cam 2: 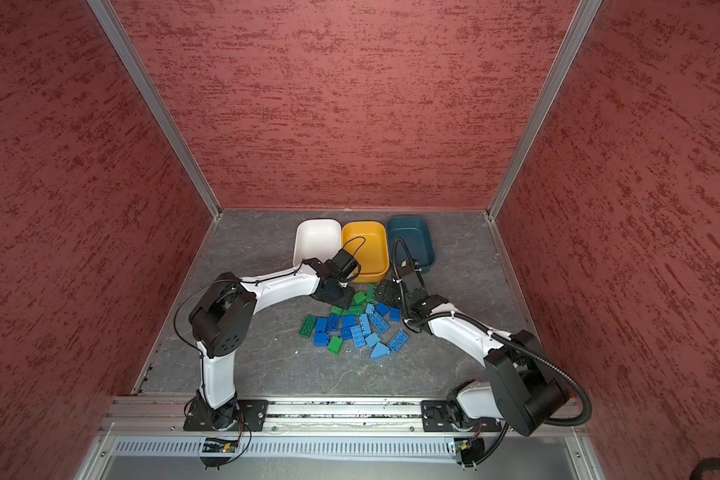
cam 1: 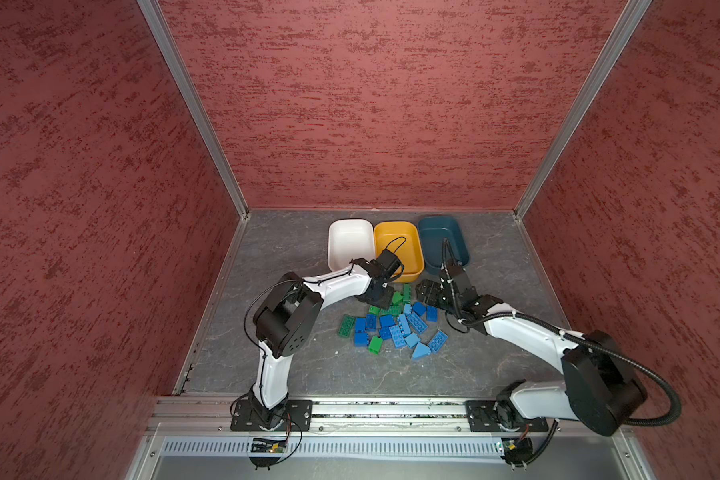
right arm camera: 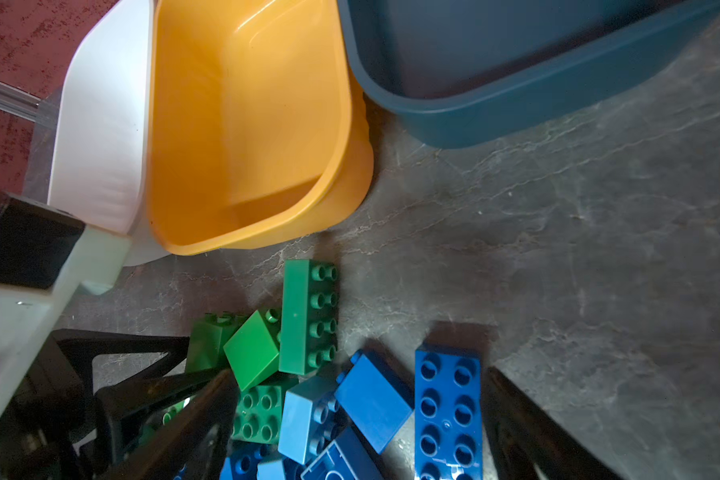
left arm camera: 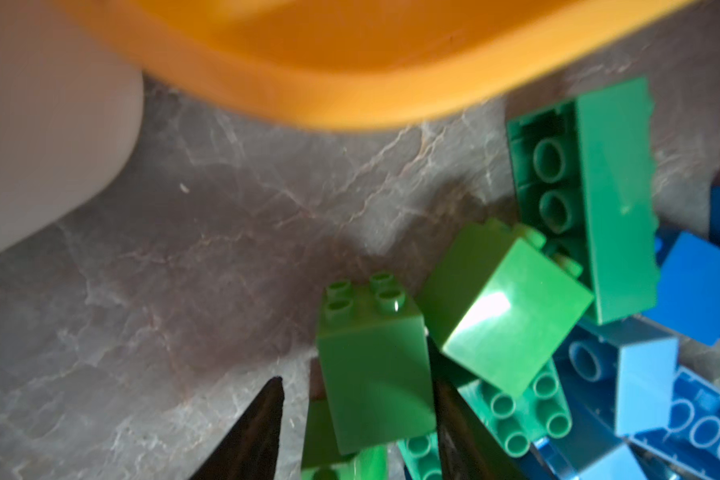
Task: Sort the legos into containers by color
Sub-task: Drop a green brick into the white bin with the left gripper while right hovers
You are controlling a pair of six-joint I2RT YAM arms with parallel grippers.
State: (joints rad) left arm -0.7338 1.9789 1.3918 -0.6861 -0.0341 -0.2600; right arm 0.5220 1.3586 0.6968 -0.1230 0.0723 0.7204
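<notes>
Legos (cam 1: 391,326), green, dark blue and light blue, lie in a loose heap on the grey marbled table (cam 1: 292,365), nearer to me than the containers. At the heap's far edge my left gripper (left arm camera: 358,386) straddles a green brick (left arm camera: 371,340): one finger (left arm camera: 454,415) lies against it, a narrow gap shows at the other, and I cannot tell whether the brick is pinched. Just right of it, my right gripper (right arm camera: 360,374) hangs with its fingers spread wide over blue bricks, a long dark blue brick (right arm camera: 447,415) between them. Beyond both grippers three containers stand side by side in a row: white container (cam 1: 350,243), yellow container (cam 1: 412,262), teal container (cam 1: 437,237).
</notes>
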